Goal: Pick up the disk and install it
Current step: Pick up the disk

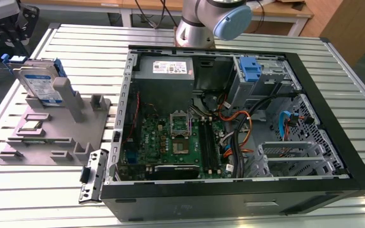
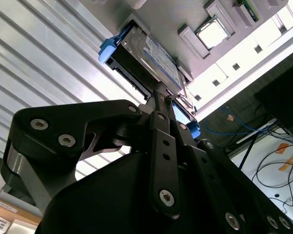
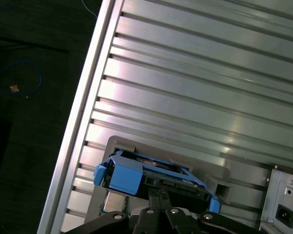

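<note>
The disk stands on edge, leaning, in a slot of the grey holder block at the exterior view's left, outside the computer case. It is silver with a blue-and-white label and blue rails. My gripper hangs right above the disk's upper edge. In the second wrist view the gripper reaches to the disk. In the first wrist view the gripper meets the blue-railed edge of the disk.
The open computer case lies on the slatted metal table, with motherboard, grey power-supply box and a blue latch at the drive cage. A loose bracket lies by the case. A chip rests on the holder block.
</note>
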Tool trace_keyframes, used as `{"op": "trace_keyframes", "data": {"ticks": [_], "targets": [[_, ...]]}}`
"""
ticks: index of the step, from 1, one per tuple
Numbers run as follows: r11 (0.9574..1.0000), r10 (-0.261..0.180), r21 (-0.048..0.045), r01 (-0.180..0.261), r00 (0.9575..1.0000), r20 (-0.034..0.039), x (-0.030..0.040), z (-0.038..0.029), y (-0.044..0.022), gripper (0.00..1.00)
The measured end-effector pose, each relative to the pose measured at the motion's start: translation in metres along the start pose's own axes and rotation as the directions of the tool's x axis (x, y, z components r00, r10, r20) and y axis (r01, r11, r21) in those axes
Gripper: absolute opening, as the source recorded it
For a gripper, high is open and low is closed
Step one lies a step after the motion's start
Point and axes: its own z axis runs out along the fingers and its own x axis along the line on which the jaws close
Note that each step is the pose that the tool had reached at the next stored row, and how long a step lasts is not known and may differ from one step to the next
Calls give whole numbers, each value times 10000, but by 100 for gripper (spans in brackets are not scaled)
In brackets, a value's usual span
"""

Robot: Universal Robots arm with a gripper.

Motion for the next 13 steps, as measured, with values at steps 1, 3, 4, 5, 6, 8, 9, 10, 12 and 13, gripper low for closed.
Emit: {"op": "trace_keyframes", "data": {"ticks": [1,3,4,5,6,8,9,10,12,13], "targets": [[10000,-4,0,4,10000,-1,0,0,0,11],[10000,-14,-1,14,10000,-1,0,0,0,11],[10000,-19,-1,19,10000,-1,0,0,0,11],[10000,-24,-1,24,10000,-1,0,0,0,11],[9999,-114,-4,114,9999,-5,0,0,0,11],[9998,-206,-7,206,9998,-9,0,0,0,11],[9998,-211,-7,211,9998,-10,0,0,0,11],[9998,-217,-8,217,9998,-10,0,0,0,11],[9997,-228,-8,228,9997,-10,0,0,0,11],[9997,-233,-8,233,9997,-11,0,0,0,11]]}}
